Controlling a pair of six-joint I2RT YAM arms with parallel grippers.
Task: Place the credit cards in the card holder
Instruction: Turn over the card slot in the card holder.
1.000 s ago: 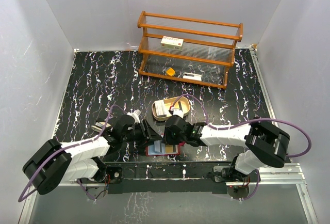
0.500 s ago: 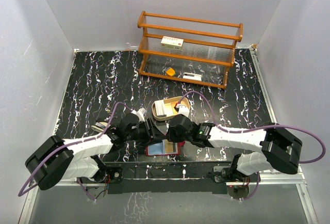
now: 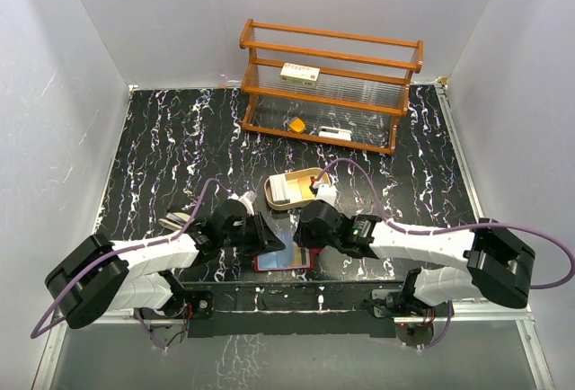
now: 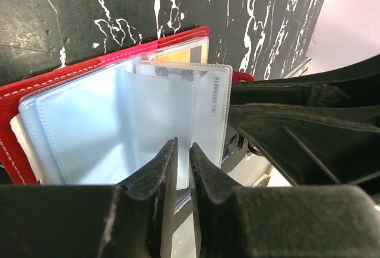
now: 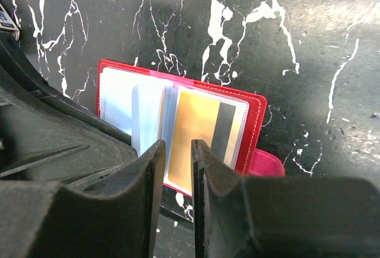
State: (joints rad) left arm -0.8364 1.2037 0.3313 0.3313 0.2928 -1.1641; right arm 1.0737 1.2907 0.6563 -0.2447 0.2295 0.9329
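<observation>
Two arms reach in from the lower corners of the overhead view and meet at bottom centre. There the card holder [image 3: 286, 261] lies open on the black marbled table [image 3: 180, 147]. The left gripper [image 3: 269, 243] is at its left end and the right gripper [image 3: 298, 241] at its upper right. From up here the jaws are too small to read. Just above them an oval tray [image 3: 311, 174] holds a few pale cards [image 3: 280, 190], and a wooden rack [image 3: 332, 57] stands at the top.

From the left wrist, the holder fills the middle of the frame, with its clear bluish pockets [image 4: 89, 127] fanned out. A white card [image 4: 215, 109] sits in one leaf and a yellow card [image 4: 178, 53] shows behind it. The left jaws are drawn almost together over a pocket leaf, with only a slit between them. Whether they pinch the leaf I cannot tell.

From the right wrist, the holder lies at centre with one leaf standing up. The yellow card, which has a dark stripe, is in the right-hand pocket. The right jaws hang close together above it with a narrow gap, and I cannot tell whether they grip anything.
</observation>
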